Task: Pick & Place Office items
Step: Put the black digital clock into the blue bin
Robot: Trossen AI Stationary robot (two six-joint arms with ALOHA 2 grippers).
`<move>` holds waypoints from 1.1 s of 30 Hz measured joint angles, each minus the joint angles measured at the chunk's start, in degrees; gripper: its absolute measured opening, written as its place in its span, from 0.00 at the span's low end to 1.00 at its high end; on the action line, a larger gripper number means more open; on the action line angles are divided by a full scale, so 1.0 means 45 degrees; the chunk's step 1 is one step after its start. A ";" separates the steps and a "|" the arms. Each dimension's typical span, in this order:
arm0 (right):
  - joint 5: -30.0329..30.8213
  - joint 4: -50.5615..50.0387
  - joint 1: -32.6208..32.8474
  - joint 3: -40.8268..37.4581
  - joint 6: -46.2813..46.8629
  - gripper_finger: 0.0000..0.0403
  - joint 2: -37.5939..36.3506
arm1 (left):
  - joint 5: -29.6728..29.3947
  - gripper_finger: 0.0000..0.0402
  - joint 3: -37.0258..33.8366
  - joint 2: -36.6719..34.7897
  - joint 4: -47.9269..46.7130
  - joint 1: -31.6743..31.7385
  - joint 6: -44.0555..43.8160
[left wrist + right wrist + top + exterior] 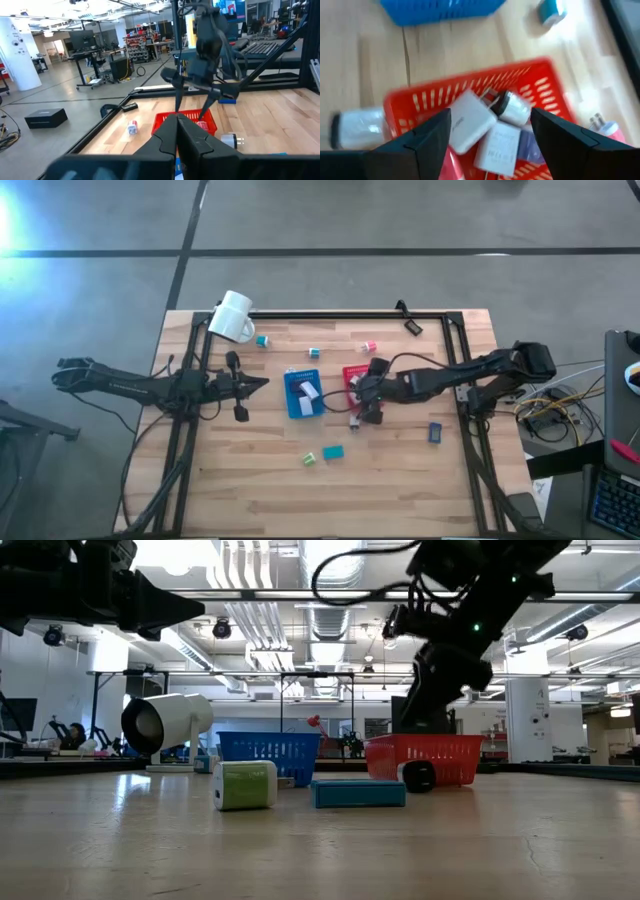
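My right gripper (492, 132) hangs open above the red tray (542, 75), one finger on each side of the white blocks and plugs (485, 125) lying in it, touching none. In the high view it is over the tray's middle. My left gripper (177, 140) is shut and holds nothing, level beside the blue tray (303, 393), which holds white and blue items. Loose items lie on the table: a green block (245, 785), a teal block (357, 793), a dark blue one (435, 432), a pink one (369, 346) and two teal ones (262, 340).
A large white mug (235, 315) lies on its side at the far left corner. A white plug with a dark end (418, 776) lies just outside the red tray's near side. A black clip (411, 327) sits by the far rail. Bare wood spreads along the near edge.
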 joint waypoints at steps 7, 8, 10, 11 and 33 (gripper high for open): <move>0.1493 0.0030 0.0578 -0.0493 0.0539 0.59 -0.1814 | 0.0024 0.03 0.0000 -0.0005 -0.0001 -0.0005 -0.0090; 0.1648 0.0165 0.0710 -0.0629 0.0530 0.59 -0.2075 | 0.0024 0.03 0.0000 -0.0005 0.0002 -0.0005 -0.0118; 0.1664 0.0590 0.0952 -0.0933 0.0466 0.57 -0.2588 | 0.0024 0.03 0.0000 -0.0005 0.0000 -0.0005 -0.0138; 0.1664 0.0953 0.1070 -0.1108 0.0375 0.56 -0.2822 | 0.0024 0.03 0.0000 -0.0005 0.0000 -0.0005 -0.0206; -0.1367 0.9266 0.1622 -0.5804 -0.2360 0.45 -0.7211 | 0.0131 0.03 0.0183 -0.0015 -0.0291 -0.0019 -0.0231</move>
